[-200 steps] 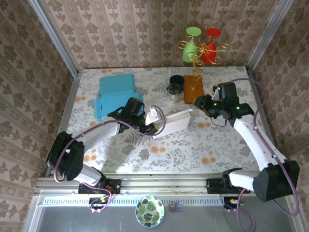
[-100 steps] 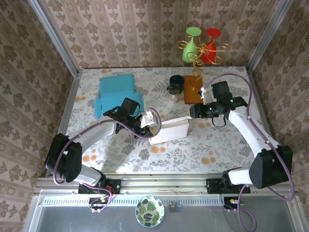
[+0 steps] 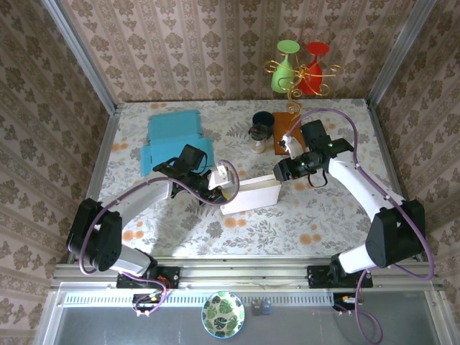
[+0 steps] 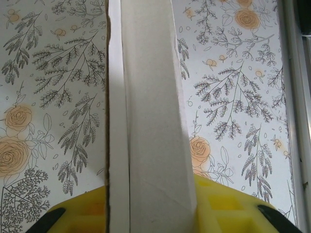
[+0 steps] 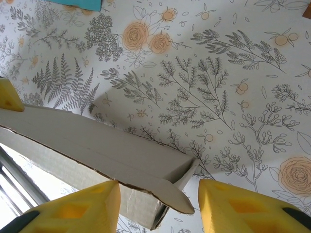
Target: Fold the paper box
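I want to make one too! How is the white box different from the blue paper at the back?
The white box is folded up into walls; the blue paper lies flat. The left gripper holds the white box; no gripper holds the blue paper. Both sit on the flowery table.

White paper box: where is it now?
Top view: the white paper box lies mid-table, left gripper clamped on its left end, right gripper by its right.
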Controlling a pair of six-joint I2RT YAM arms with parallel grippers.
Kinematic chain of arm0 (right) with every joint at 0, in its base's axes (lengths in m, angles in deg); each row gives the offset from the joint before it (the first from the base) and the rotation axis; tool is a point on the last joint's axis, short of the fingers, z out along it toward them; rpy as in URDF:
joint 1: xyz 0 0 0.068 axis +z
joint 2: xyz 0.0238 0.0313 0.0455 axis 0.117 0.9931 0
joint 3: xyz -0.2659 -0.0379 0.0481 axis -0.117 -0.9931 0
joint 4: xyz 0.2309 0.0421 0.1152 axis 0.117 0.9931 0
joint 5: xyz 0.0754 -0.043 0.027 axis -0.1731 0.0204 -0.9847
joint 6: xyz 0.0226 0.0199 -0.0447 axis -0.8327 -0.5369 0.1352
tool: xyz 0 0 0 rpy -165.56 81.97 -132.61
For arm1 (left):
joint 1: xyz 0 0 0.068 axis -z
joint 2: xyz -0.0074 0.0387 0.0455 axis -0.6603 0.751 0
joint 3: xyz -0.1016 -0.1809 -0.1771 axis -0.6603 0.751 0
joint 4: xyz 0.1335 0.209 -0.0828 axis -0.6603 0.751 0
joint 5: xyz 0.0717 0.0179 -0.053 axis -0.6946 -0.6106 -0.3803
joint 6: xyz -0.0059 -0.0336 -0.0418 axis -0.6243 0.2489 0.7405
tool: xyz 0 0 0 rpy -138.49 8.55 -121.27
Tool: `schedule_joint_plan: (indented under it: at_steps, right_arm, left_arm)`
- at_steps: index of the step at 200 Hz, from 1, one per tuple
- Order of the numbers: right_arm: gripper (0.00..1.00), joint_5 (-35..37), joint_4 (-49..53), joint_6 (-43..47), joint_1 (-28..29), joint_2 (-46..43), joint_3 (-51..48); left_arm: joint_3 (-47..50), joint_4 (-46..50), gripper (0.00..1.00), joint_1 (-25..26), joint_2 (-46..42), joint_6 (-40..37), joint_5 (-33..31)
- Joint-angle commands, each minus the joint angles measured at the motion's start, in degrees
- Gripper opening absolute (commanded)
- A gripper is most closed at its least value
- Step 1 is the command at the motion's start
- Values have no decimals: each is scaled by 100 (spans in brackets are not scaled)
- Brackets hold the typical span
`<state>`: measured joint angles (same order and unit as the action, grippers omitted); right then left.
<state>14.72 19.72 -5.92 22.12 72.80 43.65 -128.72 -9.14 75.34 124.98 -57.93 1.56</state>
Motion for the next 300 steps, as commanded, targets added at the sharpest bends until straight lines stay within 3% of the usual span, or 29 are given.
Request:
schedule_joint_plan:
  at_steps: [1,84,163,212,234,300]
  right_arm:
    - [45,89,239,168,85,81,142]
    - [26,344,303,97,134,-136,34]
    - [18,743,290,88,295,-100,135]
    - [0,1091,382,91,415,-60,241]
    - [0,1250,372,32,467,-157,216]
    - [0,1353,45,-412,569,-405,-228]
  left_arm:
    - [-152,188,28,-53,67,-146,146]
    - [-139,161,28,-71,87,-102,144]
    - [-179,188,28,-71,95,-98,195]
    - [-179,106,26,-71,106,4,162]
    - [-123,-29,20,-71,109,179,8]
    - [90,-349,20,-89,74,551,-84]
